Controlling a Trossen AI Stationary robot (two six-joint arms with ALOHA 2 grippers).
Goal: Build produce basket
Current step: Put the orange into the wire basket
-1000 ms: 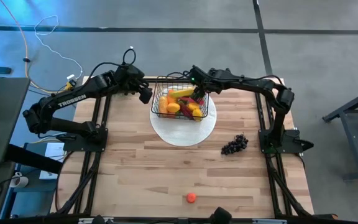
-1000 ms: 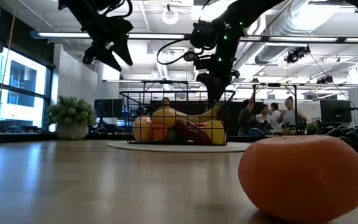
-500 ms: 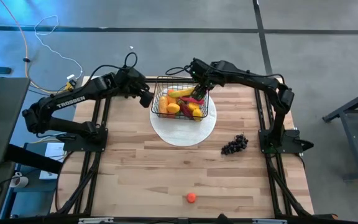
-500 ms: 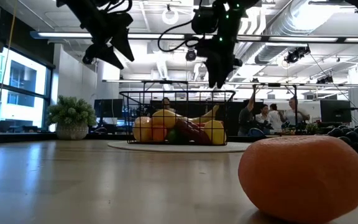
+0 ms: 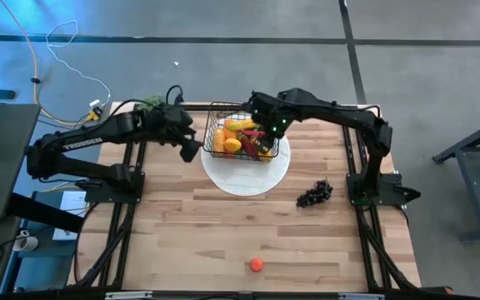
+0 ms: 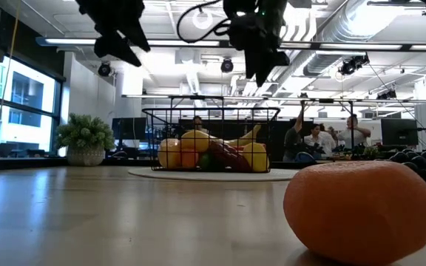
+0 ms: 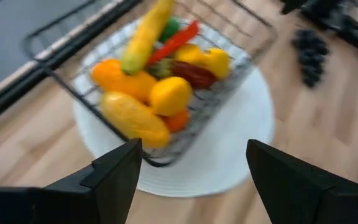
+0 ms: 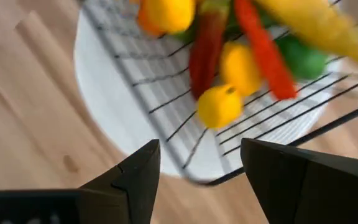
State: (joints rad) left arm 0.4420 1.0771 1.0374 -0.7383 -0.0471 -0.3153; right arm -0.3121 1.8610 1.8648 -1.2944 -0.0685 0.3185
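The black wire basket [image 5: 223,143] stands with its bottom on a round white plate [image 5: 248,177] at the table's far middle. It holds produce: a yellow banana [image 7: 146,30], lemons [image 7: 169,94], a red chilli [image 8: 263,45] and something green [image 8: 303,59]. My left gripper [image 5: 192,150] hangs open in the air just left of the basket, pointing slantwise down at it. Above the basket's right part, my right gripper [image 5: 269,127] is open and points steeply down. Neither has anything between its fingers. Dark grapes [image 5: 314,194] lie on the table to the right.
A small orange fruit [image 5: 257,265] lies near the table's front edge, large in the low view [image 6: 361,210]. Bare wood lies between it and the plate. People sit in the room beyond the table's far edge.
My right gripper has risen out of the basket to well above its rim and has tipped more steeply downward. My left gripper has moved toward the table's near edge along the basket's left side. The basket and its produce have stayed put.
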